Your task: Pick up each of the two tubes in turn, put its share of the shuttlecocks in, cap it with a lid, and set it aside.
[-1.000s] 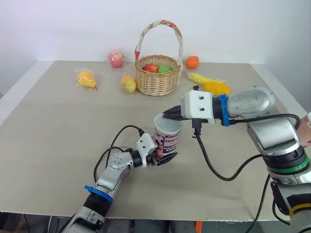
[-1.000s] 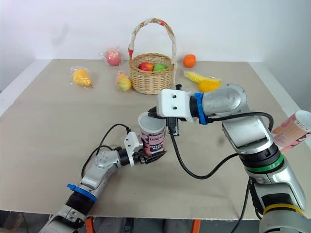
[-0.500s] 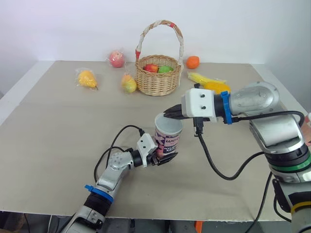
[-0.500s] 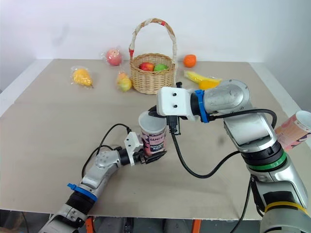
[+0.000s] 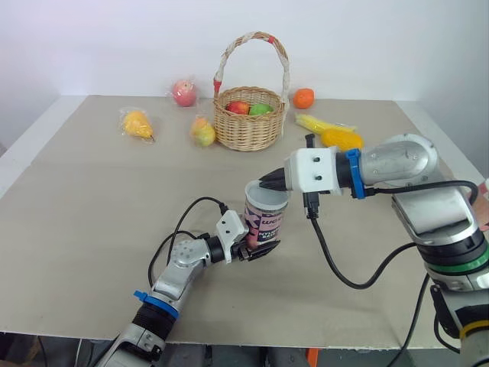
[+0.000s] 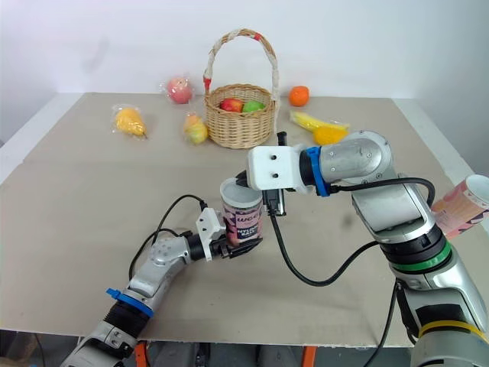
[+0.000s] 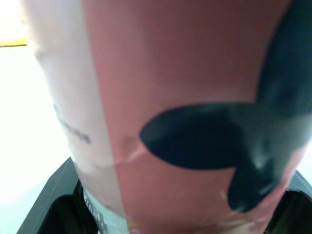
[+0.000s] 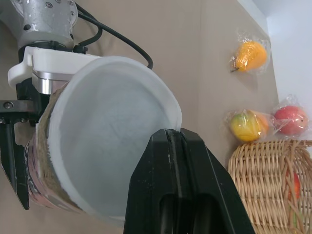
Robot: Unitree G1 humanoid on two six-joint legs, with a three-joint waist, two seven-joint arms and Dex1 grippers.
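A pink printed tube (image 5: 264,220) with a white lid on top stands upright just above the table, and my left gripper (image 5: 254,247) is shut on its lower part. The tube's pink wall (image 7: 185,97) sits between the black fingers (image 7: 53,207) in the left wrist view. My right gripper (image 5: 267,182) is shut with nothing seen between its fingers. Its tip hovers at the far right rim of the tube's white lid. A second pink tube (image 6: 461,203) lies tilted at the table's right edge.
A wicker basket (image 5: 247,116) with fruit stands at the back middle. Bagged fruit lies around it: an apple (image 5: 182,92), a pear (image 5: 136,124), another pear (image 5: 202,132), an orange (image 5: 303,98) and yellow pieces (image 5: 331,133). A black cable (image 5: 336,264) hangs from my right wrist.
My right gripper has barely moved, staying at the tube's rim. The left gripper keeps its hold on the tube in nearly the same place.
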